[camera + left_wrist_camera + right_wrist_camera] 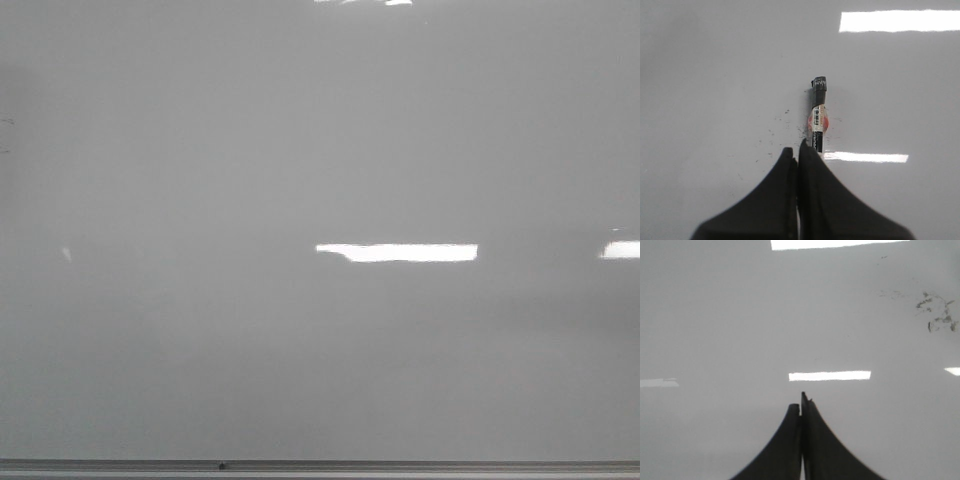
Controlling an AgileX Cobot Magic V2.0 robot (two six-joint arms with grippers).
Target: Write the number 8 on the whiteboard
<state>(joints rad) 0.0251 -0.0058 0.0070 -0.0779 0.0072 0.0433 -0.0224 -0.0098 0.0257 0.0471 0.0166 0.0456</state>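
**Whiteboard unmarked in front view; marker on the board ahead of empty left end effector**

From my station, the whiteboard (200, 200) fills the front view with its grey frame edge (400, 466) along the bottom, and I find no number 8 on it. The left end effector (799, 152) is shut on nothing, with a black marker (817, 112) (red-and-white label band) on the board ahead of it. The right end effector (801, 402) is pressed together, holding nothing. Faint black smudges (937, 315) show in the right wrist view.
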